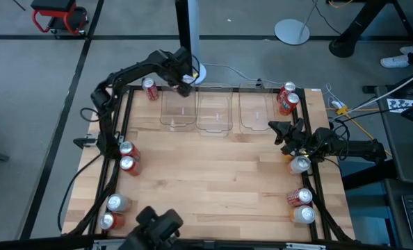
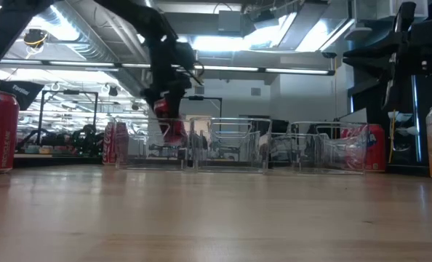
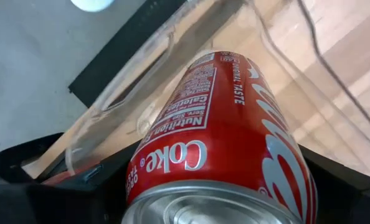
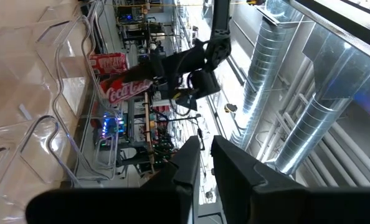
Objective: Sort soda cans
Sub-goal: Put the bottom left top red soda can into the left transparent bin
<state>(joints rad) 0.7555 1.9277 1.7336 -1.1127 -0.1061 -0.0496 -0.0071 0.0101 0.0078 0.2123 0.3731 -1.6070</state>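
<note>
My left gripper (image 1: 184, 83) is over the far end of the left clear bin (image 1: 178, 111) and is shut on a red Coke can (image 3: 222, 137). In the low view the can (image 2: 174, 131) hangs below the gripper, with its lower end down between the bin's walls. My right gripper (image 1: 281, 133) is empty, with its fingers together (image 4: 205, 163), at the right side just near of the right bin (image 1: 255, 111). Other cans stand upright on the table's edges: one red (image 1: 149, 88) at far left, two red (image 1: 287, 99) at far right. My left gripper pinches the Coke can between its two fingers (image 3: 42, 186), on the can's side wall near its silver top (image 3: 141, 177). The fingers come from above and lie along the can. The can's top faces the wrist and its body points down into the left bin. I cannot tell whether its base touches the bin floor.
Three clear bins stand side by side at the far centre, the middle one (image 1: 214, 112) between the other two. Two red cans (image 1: 128, 156) stand at the left edge and two cans (image 1: 112, 212) at near left. A pale can (image 1: 300, 164) and two more cans (image 1: 300, 206) stand on the right.
</note>
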